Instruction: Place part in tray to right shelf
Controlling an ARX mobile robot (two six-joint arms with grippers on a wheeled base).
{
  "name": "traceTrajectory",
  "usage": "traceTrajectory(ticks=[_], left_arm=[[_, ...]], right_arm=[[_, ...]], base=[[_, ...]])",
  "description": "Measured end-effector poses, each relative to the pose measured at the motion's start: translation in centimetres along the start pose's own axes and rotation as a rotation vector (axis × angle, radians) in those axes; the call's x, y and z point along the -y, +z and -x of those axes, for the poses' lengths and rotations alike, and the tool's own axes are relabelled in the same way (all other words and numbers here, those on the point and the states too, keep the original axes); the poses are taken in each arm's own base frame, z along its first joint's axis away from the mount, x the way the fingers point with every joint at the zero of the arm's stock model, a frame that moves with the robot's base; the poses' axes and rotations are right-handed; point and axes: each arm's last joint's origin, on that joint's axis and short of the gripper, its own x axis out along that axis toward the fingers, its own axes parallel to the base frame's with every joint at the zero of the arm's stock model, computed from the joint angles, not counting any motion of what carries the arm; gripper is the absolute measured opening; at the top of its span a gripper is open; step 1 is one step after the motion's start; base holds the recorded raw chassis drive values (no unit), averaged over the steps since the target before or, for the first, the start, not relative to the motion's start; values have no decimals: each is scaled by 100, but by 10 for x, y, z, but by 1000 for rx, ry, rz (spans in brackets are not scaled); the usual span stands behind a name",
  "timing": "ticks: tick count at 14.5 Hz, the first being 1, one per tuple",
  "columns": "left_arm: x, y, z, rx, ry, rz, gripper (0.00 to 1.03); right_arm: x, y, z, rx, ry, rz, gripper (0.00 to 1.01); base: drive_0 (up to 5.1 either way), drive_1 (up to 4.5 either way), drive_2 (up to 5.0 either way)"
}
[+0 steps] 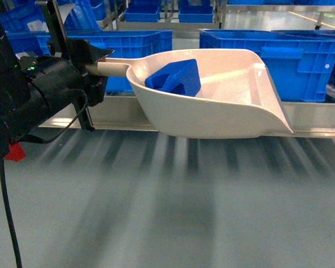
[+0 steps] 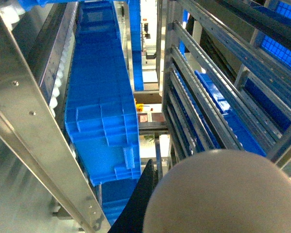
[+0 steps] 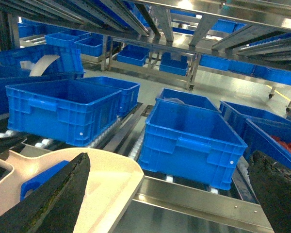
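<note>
Head view: the shiny stainless-steel roller rack (image 1: 318, 120) is seen as a flat front rail running across the picture, with large blue plastic crates (image 1: 279, 58) standing on it behind. In front of that rail, the large cream-beige plastic dustpan-shaped tray (image 1: 229, 114) is held in the air, its long axis lying from 9 o'clock to 3 o'clock: the straight handle points to 9 o'clock and the wide flat lip to 3 o'clock, toward the right end of the rack. The handle is clamped in the black left gripper (image 1: 95, 67) at the 9 o'clock end. The small bright-blue plastic jerrycan-shaped part (image 1: 176, 78) is seen lying inside the tray, near the handle end and well back from the lip, so the first half of the task is judged done.

From the right wrist camera, the right gripper (image 3: 165, 194) is shown with its two dark fingers (image 3: 58, 199) wide apart and nothing between them; the tray's rim lies at 8 o'clock beneath them, and the rail with crates on white rollers lies ahead at 12 o'clock.

The left arm is judged the carrying arm; the coming move is judged to depend on the tray being kept level while swung toward 3 o'clock, so that the part is not slid out over the lip.
</note>
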Motion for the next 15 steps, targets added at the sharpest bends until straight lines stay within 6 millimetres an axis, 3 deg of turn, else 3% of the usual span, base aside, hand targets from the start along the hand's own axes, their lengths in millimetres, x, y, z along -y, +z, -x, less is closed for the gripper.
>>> traceTrajectory(ticks=[15], left_arm=[[0, 0, 0, 1, 0, 0, 12]], right_arm=[[0, -1, 0, -5, -2, 2, 98]], base=[[8, 435, -419]])
